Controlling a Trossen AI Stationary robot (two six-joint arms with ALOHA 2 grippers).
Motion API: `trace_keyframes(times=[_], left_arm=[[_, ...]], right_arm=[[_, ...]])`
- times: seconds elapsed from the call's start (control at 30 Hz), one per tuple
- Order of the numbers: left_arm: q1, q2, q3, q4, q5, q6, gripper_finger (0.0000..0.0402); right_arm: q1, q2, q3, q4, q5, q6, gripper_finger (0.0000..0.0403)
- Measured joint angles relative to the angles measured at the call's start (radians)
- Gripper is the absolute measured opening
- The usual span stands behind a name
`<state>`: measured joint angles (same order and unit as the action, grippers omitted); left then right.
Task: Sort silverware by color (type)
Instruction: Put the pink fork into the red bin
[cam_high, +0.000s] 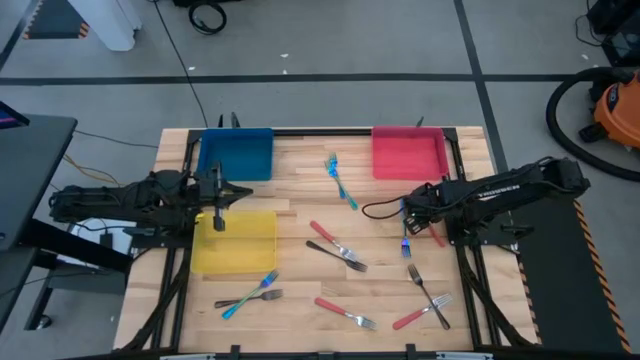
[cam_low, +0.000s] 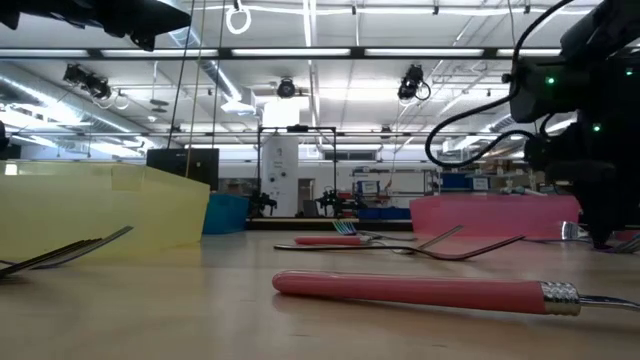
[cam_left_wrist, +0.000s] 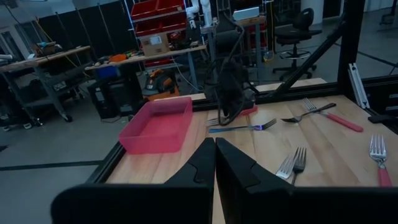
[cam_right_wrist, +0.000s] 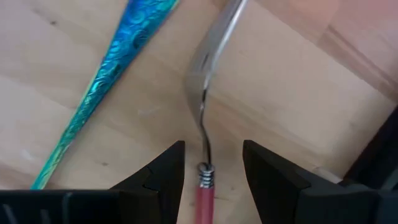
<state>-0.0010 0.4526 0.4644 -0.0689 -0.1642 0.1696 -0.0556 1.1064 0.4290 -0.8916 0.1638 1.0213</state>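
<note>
No sorting is seen done — the yellow tray (cam_high: 236, 243), blue tray (cam_high: 236, 154) and red tray (cam_high: 409, 153) hold nothing. The left gripper (cam_high: 219, 205) is clenched above the yellow tray; the silverware (cam_high: 338, 250) lies scattered mid-table and toward the near edge — the right gripper (cam_right_wrist: 213, 163), released, straddles a red fork (cam_right_wrist: 205, 118) near the right edge.

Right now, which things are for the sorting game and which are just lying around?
For the job:
- forks
- red-handled fork between the right hand's open fingers

Just lying about:
- vacuum cleaner on the floor
- cables
- left hand, waiting over the yellow tray
</note>
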Motion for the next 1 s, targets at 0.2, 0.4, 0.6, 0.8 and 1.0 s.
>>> trace_keyframes(times=[0.2,0.4,0.6,0.8,1.0], left_arm=[[0.000,0.000,0.000,0.000,0.000,0.000,0.0016],[0.000,0.000,0.000,-0.004,0.000,0.000,0.0016],[0.000,0.000,0.000,-0.007,0.000,0.000,0.0016],[0.000,0.000,0.000,-0.010,0.000,0.000,0.0016],[0.000,0.000,0.000,-0.010,0.000,0.000,0.0016]], right_arm=[[-0.020,0.033,0.004,0.010,-0.008,-0.002,0.0128],[-0.023,0.037,0.003,0.045,-0.017,-0.050,0.0064],[-0.024,0.036,0.004,0.056,0.003,-0.098,0.0010],[-0.044,0.041,0.027,0.039,0.000,-0.137,0.0011],[-0.096,0.040,0.134,0.003,0.000,-0.266,0.0008]])
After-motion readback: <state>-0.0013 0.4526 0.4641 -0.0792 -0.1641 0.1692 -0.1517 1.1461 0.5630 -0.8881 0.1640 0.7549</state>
